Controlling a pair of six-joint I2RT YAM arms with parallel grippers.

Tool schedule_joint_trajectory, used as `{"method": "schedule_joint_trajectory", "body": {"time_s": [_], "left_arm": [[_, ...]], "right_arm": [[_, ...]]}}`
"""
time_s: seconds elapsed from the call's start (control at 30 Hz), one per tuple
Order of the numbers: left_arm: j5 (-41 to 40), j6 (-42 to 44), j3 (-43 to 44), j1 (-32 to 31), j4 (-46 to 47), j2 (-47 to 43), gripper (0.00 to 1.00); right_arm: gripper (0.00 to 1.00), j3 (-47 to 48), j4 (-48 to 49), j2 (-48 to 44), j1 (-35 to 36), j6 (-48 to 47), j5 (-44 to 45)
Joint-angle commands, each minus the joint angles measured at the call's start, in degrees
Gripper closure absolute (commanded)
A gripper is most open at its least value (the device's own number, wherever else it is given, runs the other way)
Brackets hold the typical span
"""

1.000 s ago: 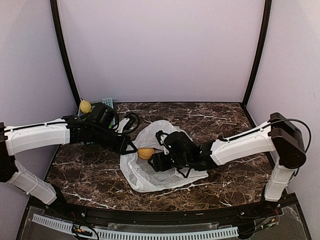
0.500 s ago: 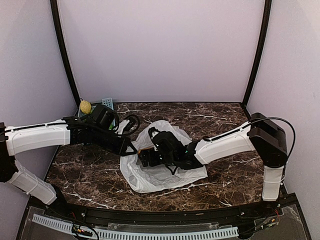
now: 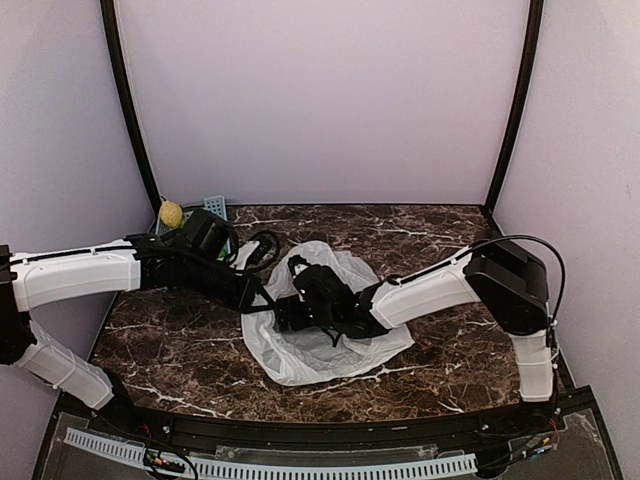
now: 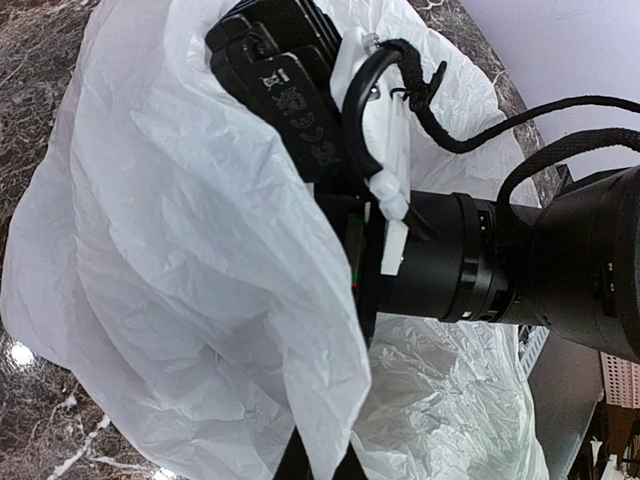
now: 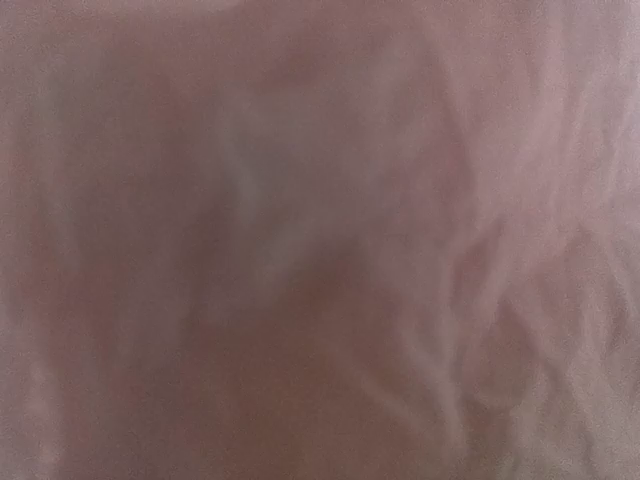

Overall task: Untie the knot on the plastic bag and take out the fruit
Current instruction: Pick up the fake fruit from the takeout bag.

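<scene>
L end effector clamped on rim of plastic bag, mouth held open. R end effector is inside the mouth, fingers hidden by film, so can't tell if apart or together. Do it well: L holds rim high + taut, R probes slow and closes on fruit only, not film. Bag mid-worktop, spreading to 4 o'clock of L. Fruit inside not visible. One yellow fruit at 10 o'clock of L, well apart, in blue basket.

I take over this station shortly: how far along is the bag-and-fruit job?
Done: the plastic bag lies untied and open, and one yellow fruit sits in the back-left corner. In hand: the left tool pinches the bag's edge while the right arm reaches inside, plastic hiding its tool. Left: any fruit inside; none shows.
</scene>
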Motion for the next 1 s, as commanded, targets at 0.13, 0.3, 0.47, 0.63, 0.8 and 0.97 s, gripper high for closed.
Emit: {"method": "schedule_joint_trajectory", "body": {"time_s": [0.13, 0.3, 0.47, 0.63, 0.8, 0.97], "left_arm": [[1.3, -0.8, -0.5, -0.2, 0.4, 0.7, 0.99], [0.9, -1.0, -0.2, -0.2, 0.4, 0.8, 0.99], [0.3, -1.6, 0.0, -0.2, 0.3, 0.8, 0.99], [-0.5, -1.7, 0.6, -0.3, -0.2, 0.8, 0.99], [-2.1, -1.7, 0.9, -0.3, -0.8, 0.2, 0.99], [-4.7, -1.8, 0.7, -0.3, -1.6, -0.4, 0.99]], "right_arm": [[0.18, 2.9, 2.4, 3.7, -1.0, -2.2, 2.5], [0.32, 1.7, 5.5, 3.4, -1.1, -4.2, 1.1], [0.44, 0.4, 7.1, 2.0, -1.1, -6.3, -0.1], [0.5, -2.0, 8.0, -0.6, -1.1, -7.0, -0.4], [0.51, -7.0, 8.6, -5.7, -0.7, -7.3, -0.2], [0.51, -13.4, 8.5, -11.9, 1.0, -6.8, 0.3]]}}
